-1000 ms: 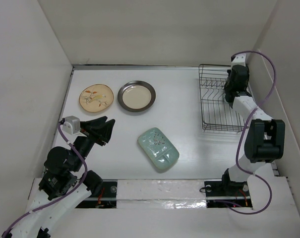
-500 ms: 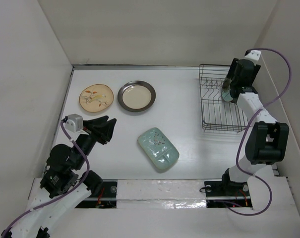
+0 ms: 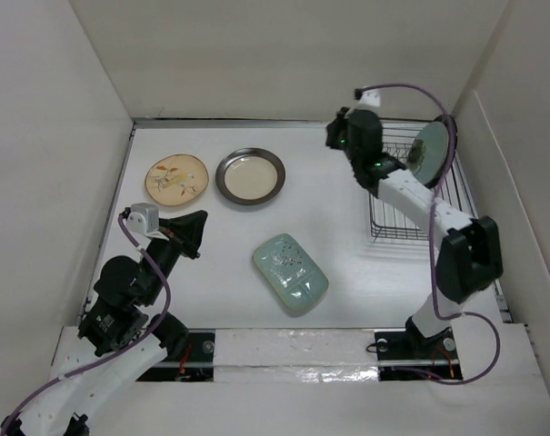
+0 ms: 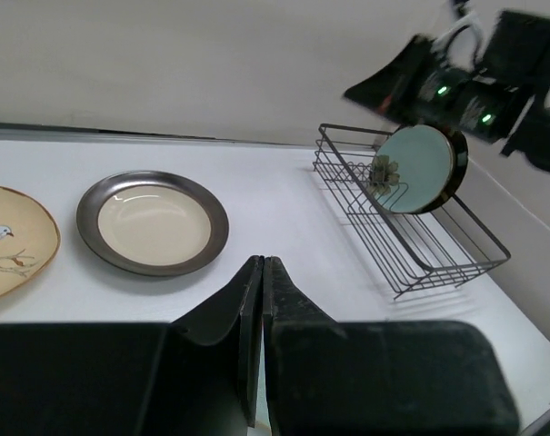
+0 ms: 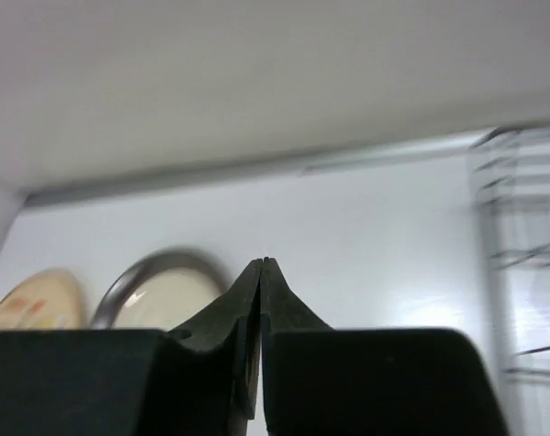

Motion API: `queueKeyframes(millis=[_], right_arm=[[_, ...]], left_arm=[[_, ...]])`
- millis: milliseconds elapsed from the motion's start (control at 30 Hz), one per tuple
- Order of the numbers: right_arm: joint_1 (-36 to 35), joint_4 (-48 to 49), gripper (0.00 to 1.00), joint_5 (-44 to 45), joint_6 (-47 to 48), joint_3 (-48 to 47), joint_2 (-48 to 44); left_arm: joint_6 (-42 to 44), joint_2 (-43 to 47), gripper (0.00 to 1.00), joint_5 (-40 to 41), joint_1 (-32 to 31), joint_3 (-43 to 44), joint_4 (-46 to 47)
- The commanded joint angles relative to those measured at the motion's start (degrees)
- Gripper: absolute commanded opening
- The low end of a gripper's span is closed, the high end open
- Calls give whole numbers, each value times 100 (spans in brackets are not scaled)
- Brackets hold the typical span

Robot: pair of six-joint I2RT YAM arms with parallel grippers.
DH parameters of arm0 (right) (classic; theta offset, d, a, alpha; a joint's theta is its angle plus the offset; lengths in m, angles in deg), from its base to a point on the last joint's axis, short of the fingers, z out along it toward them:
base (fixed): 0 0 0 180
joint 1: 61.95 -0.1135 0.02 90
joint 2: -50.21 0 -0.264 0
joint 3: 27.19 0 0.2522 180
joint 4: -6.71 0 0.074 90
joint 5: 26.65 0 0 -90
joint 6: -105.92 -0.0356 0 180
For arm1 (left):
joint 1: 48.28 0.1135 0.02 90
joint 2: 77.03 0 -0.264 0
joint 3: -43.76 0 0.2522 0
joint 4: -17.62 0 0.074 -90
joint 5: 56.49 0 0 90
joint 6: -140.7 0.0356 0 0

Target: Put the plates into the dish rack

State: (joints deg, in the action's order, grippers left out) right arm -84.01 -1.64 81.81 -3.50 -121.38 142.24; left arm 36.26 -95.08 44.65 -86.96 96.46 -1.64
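Note:
A teal floral plate (image 3: 426, 153) (image 4: 418, 168) stands on edge in the dark wire dish rack (image 3: 397, 222) (image 4: 411, 259) at the back right. The tan leaf-print plate (image 3: 175, 179) (image 4: 6, 241) and the cream plate with a grey rim (image 3: 249, 175) (image 4: 153, 222) (image 5: 170, 295) lie flat at the back left. Near the middle front lies the pale-green oblong plate (image 3: 290, 272). My right gripper (image 3: 332, 134) (image 5: 262, 262) is shut and empty, just left of the rack, pointing at the cream plate. Shut and empty too, my left gripper (image 3: 197, 227) (image 4: 262, 261) hovers below the tan plate.
White walls close the table in on the left, back and right. The right arm (image 4: 456, 82) reaches over the rack's far end. The rack's near slots (image 3: 406, 213) hold nothing.
My right arm has swung left away from the rack, leaving the teal plate standing in it, and its jaws have closed. The left gripper's jaws have shut.

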Motion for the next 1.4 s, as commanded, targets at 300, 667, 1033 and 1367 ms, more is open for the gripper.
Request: queueKeyframes(millis=[300, 667, 1033, 1367], right_arm=[[-939, 417, 72, -1485, -2426, -956, 2898], [-993, 1400, 63, -2074, -3638, -721, 3954], [-993, 2646, 0, -2329, -4395, -229, 4069], [-765, 3116, 0, -1688, -2858, 360, 1522]], left_arm=[[90, -507, 29, 442, -35, -27, 163], [117, -902, 36, 363, 194, 0, 233], [160, -1026, 37, 468, 194, 17, 233], [143, -1000, 38, 390, 194, 17, 198]])
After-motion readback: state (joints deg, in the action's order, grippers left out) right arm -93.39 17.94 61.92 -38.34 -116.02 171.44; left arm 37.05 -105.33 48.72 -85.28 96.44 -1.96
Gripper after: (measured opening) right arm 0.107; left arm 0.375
